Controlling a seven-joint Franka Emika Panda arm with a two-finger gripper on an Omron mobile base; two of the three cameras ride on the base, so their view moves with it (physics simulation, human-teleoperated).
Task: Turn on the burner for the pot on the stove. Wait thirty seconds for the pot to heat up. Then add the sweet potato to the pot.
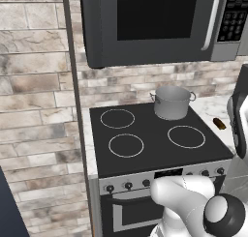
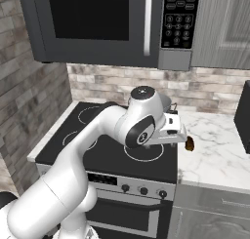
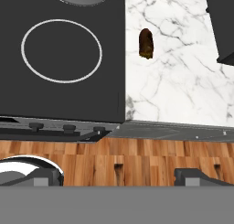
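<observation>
- Pot point(image 1: 172, 102) on back right ring of stove point(image 1: 145, 149).
- Sweet potato point(image 3: 146, 43) on marble worktop point(image 3: 183, 81), just right of stove.
- Hand point(image 3: 157, 175) open, empty, above front edge.

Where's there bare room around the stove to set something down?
Free: the three unused rings on the stove, and the marble counter between the sweet potato and its front edge. Crowded: the back right ring under the pot.
</observation>
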